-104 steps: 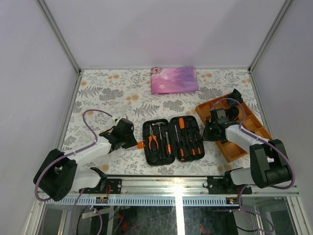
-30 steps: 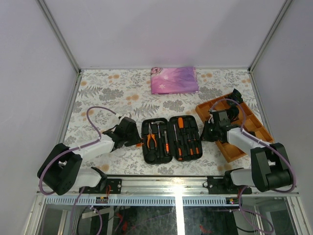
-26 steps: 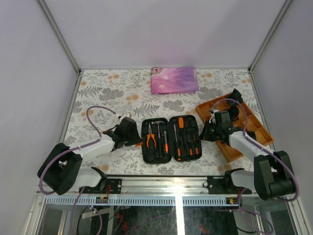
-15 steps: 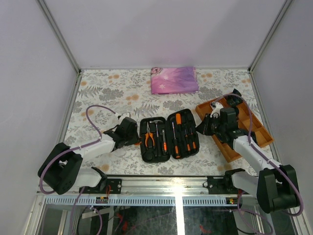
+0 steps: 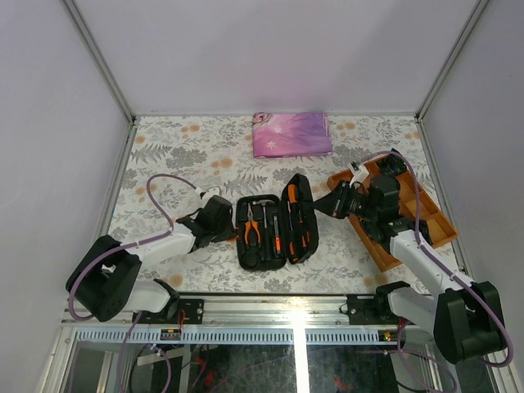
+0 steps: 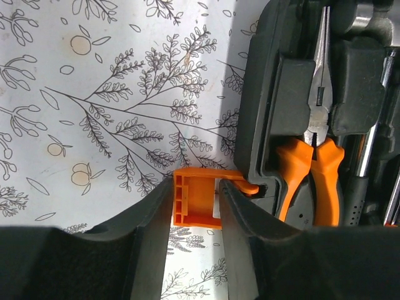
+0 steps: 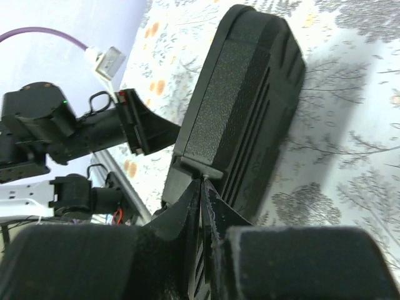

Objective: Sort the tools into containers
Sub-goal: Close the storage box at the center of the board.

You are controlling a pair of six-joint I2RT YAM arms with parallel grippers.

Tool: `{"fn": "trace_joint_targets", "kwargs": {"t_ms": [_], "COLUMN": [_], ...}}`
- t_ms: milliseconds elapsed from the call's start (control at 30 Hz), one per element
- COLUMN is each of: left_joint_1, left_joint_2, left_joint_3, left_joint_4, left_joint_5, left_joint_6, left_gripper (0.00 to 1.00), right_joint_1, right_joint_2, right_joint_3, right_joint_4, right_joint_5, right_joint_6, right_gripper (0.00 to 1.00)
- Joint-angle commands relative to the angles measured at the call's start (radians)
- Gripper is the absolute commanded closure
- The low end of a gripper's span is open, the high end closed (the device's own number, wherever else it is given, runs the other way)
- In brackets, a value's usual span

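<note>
— Dead centre of the top view, the tool case [image 5: 266,233] sits on the floral table [image 5: 180,155]. It's half open: left half flat, right half [image 5: 299,214] tipped up at a steep tilt!

— Who's got it up there?

— That's the right gripper [image 5: 331,205]. Its fingers are pinched almost together on a small tab at the rim of the raised half. From the right wrist, the textured black shell fills the upper middle of the frame, with the tips meeting just under it.

— And the other side?

— The left gripper [image 6: 195,209] is low at the case's left edge, jaws narrow and closing on the orange latch [image 6: 194,200], one finger at each side.

— Tools?

— The orange-handled pliers [image 6: 314,150] are seated in their moulded slot, just right of that latch. A metal hammer head [image 6: 361,15] peeks in at the upper right corner of the left wrist view. Screwdrivers [image 5: 292,196] show on the tilted half.

— Around it?

— A wooden tray [image 5: 438,225] lies at right, under the right arm. A pink-purple cloth [image 5: 291,133] sits at top centre, well apart from the case.
</note>
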Motion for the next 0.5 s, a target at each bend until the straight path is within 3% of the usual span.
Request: {"fn": "trace_joint_targets", "kwargs": {"t_ms": [0,167,467], "left_joint_1": [-0.027,-0.029,-0.029], "left_joint_2": [0.040,-0.007,-0.089], "left_joint_3": [-0.031,-0.065,-0.128], "left_joint_4": [0.024,0.052,0.057], "left_joint_5": [0.107,0.109,0.102], "left_joint_6": [-0.033,-0.055,-0.076], "left_gripper": [0.71,0.81,0.84], "right_joint_1": [0.075,0.187,0.260], "right_joint_2": [0.000,0.067,0.195], "right_joint_3": [0.027,0.058,0.085], "right_joint_4": [0.040,0.058,0.114], "right_joint_5": [-0.063,0.016,0.062], "right_joint_6": [0.072,0.071,0.080], "right_gripper": [0.90,0.90,0.90]}}
